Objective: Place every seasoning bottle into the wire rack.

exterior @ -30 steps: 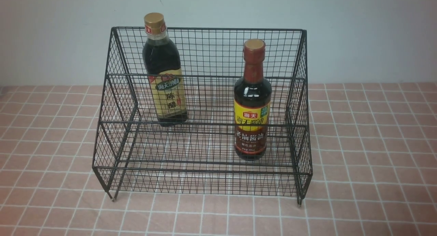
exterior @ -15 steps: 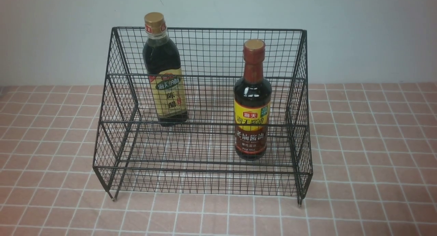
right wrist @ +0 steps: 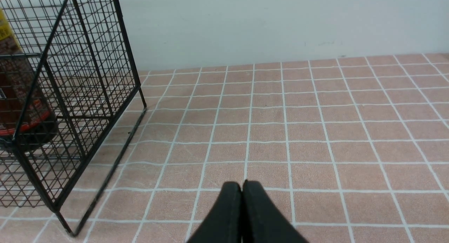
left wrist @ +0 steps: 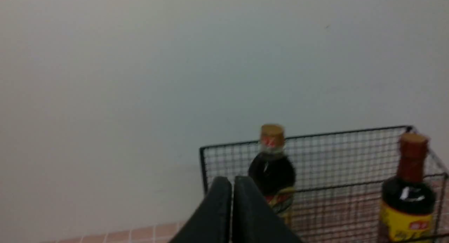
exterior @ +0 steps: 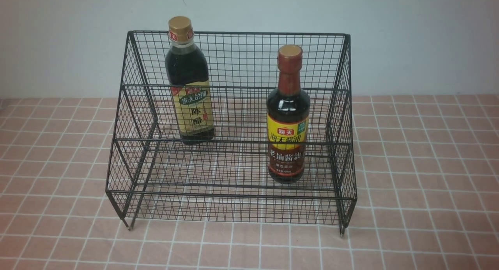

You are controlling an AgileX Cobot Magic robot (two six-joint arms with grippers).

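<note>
The black wire rack (exterior: 230,198) stands mid-table in the front view. On its upper tier, at the left, is the seasoning bottle with the gold cap and beige label (exterior: 190,90). The bottle with the brown-red neck and yellow label (exterior: 288,121) stands on the lower tier at the right. Neither arm shows in the front view. The left wrist view has my left gripper (left wrist: 232,181) shut and empty, off the rack's left end (left wrist: 333,155), short of the gold-cap bottle (left wrist: 273,165). My right gripper (right wrist: 242,186) is shut and empty over the tablecloth, beside the rack's right side (right wrist: 87,78).
A pink tablecloth with a white grid (exterior: 421,176) covers the table around the rack. A plain pale wall (exterior: 409,36) rises close behind the rack.
The gold-cap bottle's top has shifted slightly to the right, so it stands a little more upright. The other bottle and the rack have not moved.
</note>
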